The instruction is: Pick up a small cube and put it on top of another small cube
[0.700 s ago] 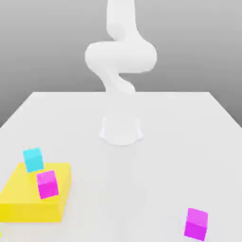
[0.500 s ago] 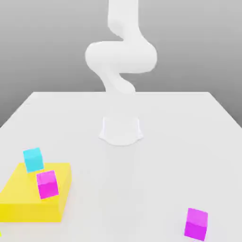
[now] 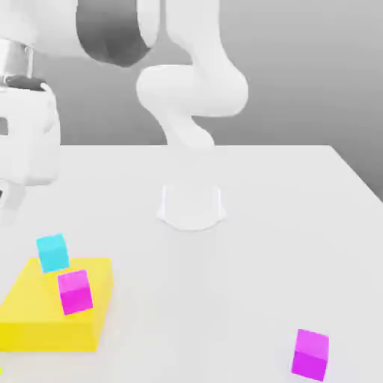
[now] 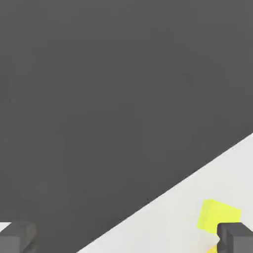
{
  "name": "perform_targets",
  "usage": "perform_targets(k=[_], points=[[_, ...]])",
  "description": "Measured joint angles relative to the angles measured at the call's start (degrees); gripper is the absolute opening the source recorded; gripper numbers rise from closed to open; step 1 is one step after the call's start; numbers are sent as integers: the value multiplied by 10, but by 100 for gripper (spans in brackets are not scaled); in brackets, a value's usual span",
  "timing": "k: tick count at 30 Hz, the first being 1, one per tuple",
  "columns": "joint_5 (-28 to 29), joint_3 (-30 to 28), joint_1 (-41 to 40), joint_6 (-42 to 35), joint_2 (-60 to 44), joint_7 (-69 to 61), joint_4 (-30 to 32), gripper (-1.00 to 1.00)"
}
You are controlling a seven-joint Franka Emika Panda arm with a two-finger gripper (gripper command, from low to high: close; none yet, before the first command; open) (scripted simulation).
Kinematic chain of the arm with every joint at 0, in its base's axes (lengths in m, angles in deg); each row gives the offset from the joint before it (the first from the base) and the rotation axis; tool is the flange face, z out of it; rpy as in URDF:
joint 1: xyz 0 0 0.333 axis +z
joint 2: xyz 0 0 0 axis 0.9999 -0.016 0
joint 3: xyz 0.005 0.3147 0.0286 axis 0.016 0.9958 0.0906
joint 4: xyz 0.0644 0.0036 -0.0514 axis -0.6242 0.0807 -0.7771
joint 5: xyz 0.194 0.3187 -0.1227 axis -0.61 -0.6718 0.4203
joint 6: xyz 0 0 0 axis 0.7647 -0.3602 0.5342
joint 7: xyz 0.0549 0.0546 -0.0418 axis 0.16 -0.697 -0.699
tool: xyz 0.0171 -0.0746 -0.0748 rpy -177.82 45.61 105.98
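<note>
Hanging above the white, smooth-looking tabletop [image 3: 247, 269], the white two-finger claw [image 4: 127, 238] is released, its dark fingertips [image 4: 17, 238] spread wide apart with nothing gripped between them; in the exterior view it is at the far left, at the end of the white, jointed robot arm [image 3: 192, 90].

Lower than the claw and toward the exterior view's right from it is a small cyan cube [image 3: 53, 254], seen against the back edge of a broad, flat yellow block [image 3: 56, 333]; beside the cyan one, a little farther down from the claw in that view, a small magenta cube [image 3: 75, 293] overlaps the same block, though whether either cube touches its top I cannot tell; these two cubes look slightly turned, and the claw is apart from both.

Well apart from the claw, toward the exterior view's right and down near the front, a second magenta cube [image 3: 310, 354] sits directly on the tabletop; a bright yellow-green cube [image 4: 217, 215] appears in the hand view just beside one fingertip, partly hidden by it, with no grip on it; the task's things are small cubes, all outside the claw's grasp, but which one is to be lifted and which is to carry it I cannot tell.
</note>
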Motion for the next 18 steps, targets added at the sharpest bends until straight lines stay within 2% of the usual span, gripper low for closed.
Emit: perform_targets(k=[10,14,15,18], points=[[-82,-15,-75,44,-210,-5,-30,0],[-105,1,-96,96,-293,-16,-48,0],[-108,4,-99,108,-309,-19,-52,-100],[-108,4,-99,108,-309,-19,-52,-100]])
